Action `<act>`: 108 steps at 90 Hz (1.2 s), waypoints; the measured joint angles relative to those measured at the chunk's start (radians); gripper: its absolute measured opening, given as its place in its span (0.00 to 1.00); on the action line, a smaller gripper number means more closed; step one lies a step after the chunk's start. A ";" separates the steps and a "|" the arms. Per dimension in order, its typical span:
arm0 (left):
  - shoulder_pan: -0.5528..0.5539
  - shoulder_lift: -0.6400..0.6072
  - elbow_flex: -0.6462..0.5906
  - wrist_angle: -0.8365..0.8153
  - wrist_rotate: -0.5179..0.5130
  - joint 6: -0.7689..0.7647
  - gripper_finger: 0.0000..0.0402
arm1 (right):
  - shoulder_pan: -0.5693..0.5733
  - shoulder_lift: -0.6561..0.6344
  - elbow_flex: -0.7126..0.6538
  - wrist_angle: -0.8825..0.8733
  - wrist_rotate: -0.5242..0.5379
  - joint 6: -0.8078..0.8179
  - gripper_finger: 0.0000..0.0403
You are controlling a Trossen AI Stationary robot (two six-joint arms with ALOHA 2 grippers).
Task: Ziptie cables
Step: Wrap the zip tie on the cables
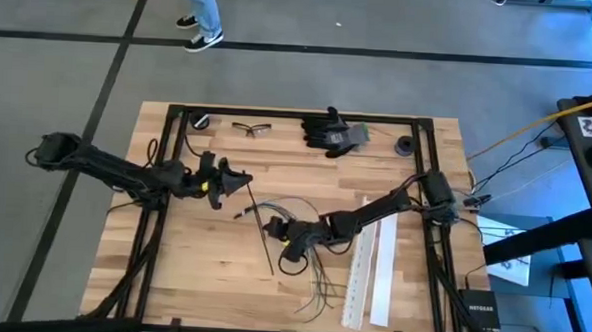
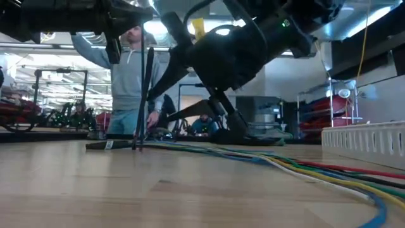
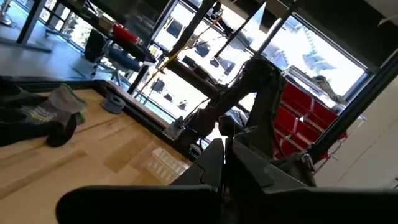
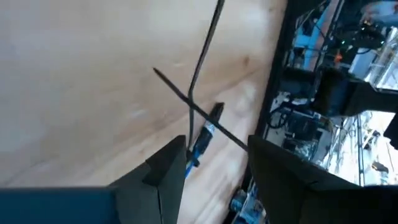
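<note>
The thin dark and greenish cables (image 1: 306, 272) lie spread on the pale wooden surface (image 1: 202, 262) near its middle. The right gripper (image 1: 290, 248) hovers open over them, holding nothing. The left gripper (image 1: 243, 181), closed on a thin black zip tie, waits apart.

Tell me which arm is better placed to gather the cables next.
Right. Its pincer is open, low over the cables near table centre. The left pincer sits shut, raised and farther off.
</note>
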 joint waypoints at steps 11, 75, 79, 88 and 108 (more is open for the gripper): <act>0.000 0.000 0.000 0.000 0.000 0.002 0.00 | -0.023 0.017 0.001 0.052 -0.015 -0.048 0.39; 0.000 0.000 0.000 -0.004 0.000 0.026 0.00 | -0.030 0.133 0.087 0.119 -0.012 0.014 0.03; 0.000 0.000 0.000 -0.005 0.000 0.031 0.00 | -0.024 0.128 0.086 0.105 -0.006 0.061 0.03; 0.000 -0.001 0.000 -0.018 0.000 0.046 0.00 | -0.023 0.094 0.070 0.064 0.017 0.152 0.01; 0.000 -0.001 -0.001 -0.092 0.000 0.073 0.00 | -0.027 -0.062 -0.006 -0.040 -0.055 0.318 0.00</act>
